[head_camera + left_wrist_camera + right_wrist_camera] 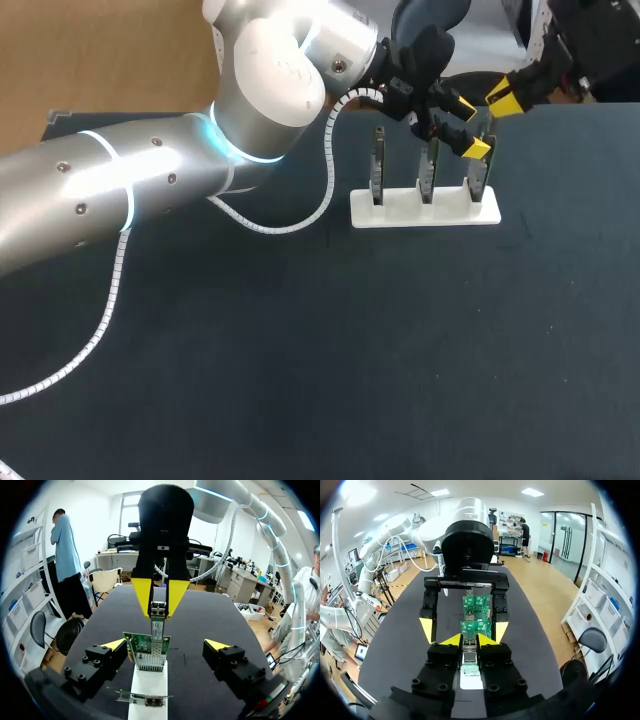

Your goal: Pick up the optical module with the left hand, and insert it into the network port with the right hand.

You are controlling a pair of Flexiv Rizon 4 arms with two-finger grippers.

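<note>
Pinching the optical module (469,658) from both sides, the R gripper (470,640) has its yellow tips drawn narrow on it. Module stands upright, its lower end meeting the top edge of a green board (147,652) (can't tell if it's seated in the port). That board is the rightmost of three standing in a white stand (425,212) on the dark table (300,350), toward the far side. L gripper (166,644) is spread wide, one tip on each side of the same board, gripping nothing. Both grippers sit close together over the stand's right end; L arm (120,190) enters from the left w/ a white coiled cable (320,190) hanging off it.
</note>
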